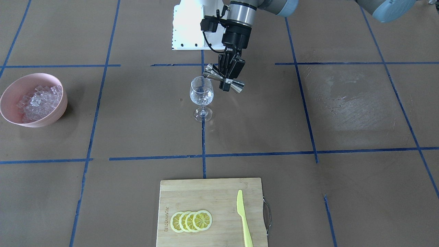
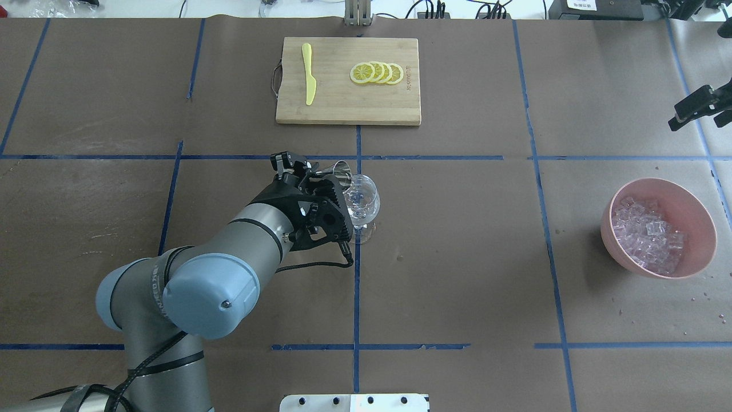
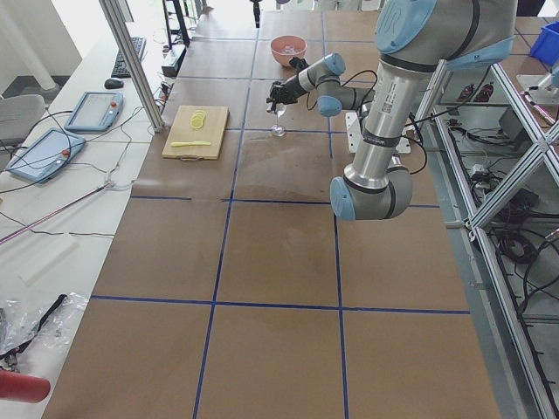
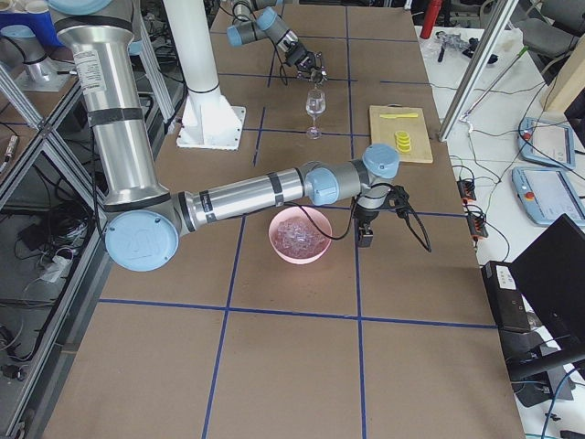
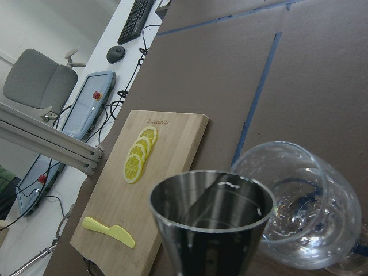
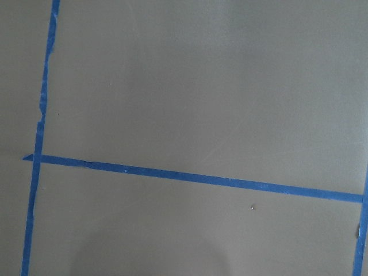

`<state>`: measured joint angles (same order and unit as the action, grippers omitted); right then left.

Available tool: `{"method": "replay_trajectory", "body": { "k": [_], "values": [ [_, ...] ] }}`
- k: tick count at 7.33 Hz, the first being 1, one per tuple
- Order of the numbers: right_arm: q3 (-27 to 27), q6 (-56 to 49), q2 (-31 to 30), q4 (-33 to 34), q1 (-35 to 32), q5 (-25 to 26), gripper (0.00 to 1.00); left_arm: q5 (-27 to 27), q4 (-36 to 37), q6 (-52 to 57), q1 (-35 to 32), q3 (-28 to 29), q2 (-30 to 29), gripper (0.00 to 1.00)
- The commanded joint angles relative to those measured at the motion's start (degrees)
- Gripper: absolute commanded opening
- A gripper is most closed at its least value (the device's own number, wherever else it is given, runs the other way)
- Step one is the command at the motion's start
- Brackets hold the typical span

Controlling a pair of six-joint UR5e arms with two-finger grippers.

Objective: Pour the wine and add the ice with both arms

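A clear stemmed wine glass (image 1: 201, 94) stands at the table's middle with some clear ice cubes in it. My left gripper (image 1: 227, 80) is shut on a steel double-ended jigger (image 1: 237, 86), held tilted with one mouth at the glass rim. In the left wrist view the jigger (image 5: 210, 218) sits just before the glass (image 5: 305, 213). More ice (image 1: 39, 101) fills a pink bowl (image 1: 51, 118). My right gripper (image 2: 699, 111) hovers over the table beside the bowl (image 2: 686, 200), its fingers apart and empty. No wine bottle shows.
A bamboo cutting board (image 1: 212, 192) on the operators' side carries several lemon slices (image 1: 191, 221) and a yellow plastic knife (image 1: 243, 219). The robot's white base plate (image 1: 187, 27) sits behind the glass. Blue tape lines cross the brown table cover.
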<state>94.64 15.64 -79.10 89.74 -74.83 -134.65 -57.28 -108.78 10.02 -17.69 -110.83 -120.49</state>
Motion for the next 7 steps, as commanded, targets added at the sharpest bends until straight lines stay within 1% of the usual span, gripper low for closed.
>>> {"method": "replay_trajectory", "body": {
  "k": [1, 2, 3, 4, 6, 7],
  "values": [
    [-0.1, 0.0, 0.0, 0.0, -0.1, 0.0, 1.0, 2.6, 0.5, 8.0, -0.3, 0.8, -1.1, 0.0],
    [-0.2, 0.0, 0.0, 0.0, 0.0, 0.0, 1.0, 2.7, 0.9, 8.2, -0.4, 0.8, -1.2, 0.0],
    [-0.2, 0.0, 0.0, 0.0, 0.0, 0.0, 1.0, 2.7, 5.7, 11.9, -0.4, 0.8, -3.1, 0.0],
    [-0.2, 0.0, 0.0, 0.0, 0.0, 0.0, 1.0, 2.7, 8.9, 16.4, -0.4, 0.8, -4.9, 0.0],
    [-0.2, 0.0, 0.0, 0.0, 0.0, 0.0, 1.0, 2.6, 13.4, 25.0, -0.4, 0.7, -6.5, 0.0],
    [-0.2, 0.1, 0.0, 0.0, 0.0, 0.0, 1.0, 2.6, 13.7, 25.7, -0.4, 0.9, -6.4, 0.0]
  ]
}}
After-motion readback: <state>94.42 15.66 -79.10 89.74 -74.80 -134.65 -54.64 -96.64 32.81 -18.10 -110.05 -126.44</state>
